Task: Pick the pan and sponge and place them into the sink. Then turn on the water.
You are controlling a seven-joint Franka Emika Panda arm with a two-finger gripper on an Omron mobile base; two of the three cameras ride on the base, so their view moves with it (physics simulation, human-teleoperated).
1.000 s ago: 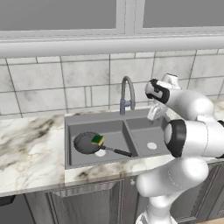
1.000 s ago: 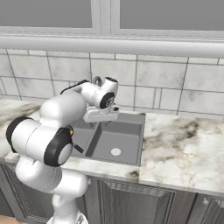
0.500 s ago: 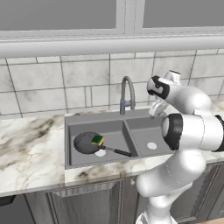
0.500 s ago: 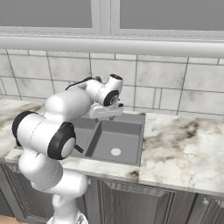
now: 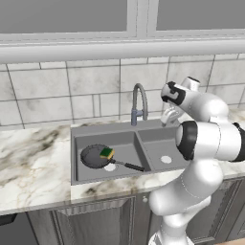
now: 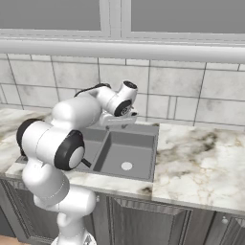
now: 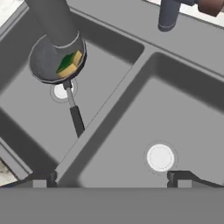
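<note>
The pan [image 5: 94, 156] lies in the left basin of the sink [image 5: 143, 132], its thin handle pointing toward the divider. The green-and-yellow sponge [image 5: 106, 153] rests on the pan's right side. The arched faucet [image 5: 139, 103] stands behind the divider; no water runs. My gripper [image 5: 168, 116] hangs open above the sink's back right edge, right of the faucet. In the hand view the gripper [image 7: 111, 179] is empty over the right basin, with the pan [image 7: 54, 63] and sponge [image 7: 70, 63] at upper left, partly behind the faucet spout [image 7: 54, 19].
Marble counter [image 5: 28, 162] runs on both sides of the sink, wider to the right [image 6: 201, 162]. A tiled wall [image 5: 72, 91] rises just behind the faucet. A round pale drain [image 7: 160, 157] marks the right basin. A reddish-brown part [image 7: 212, 5] sits by the faucet base [image 7: 168, 13].
The hand has shifted only slightly by the sink's back edge while the elbow swung. Pan and sponge have stayed put in the left basin.
</note>
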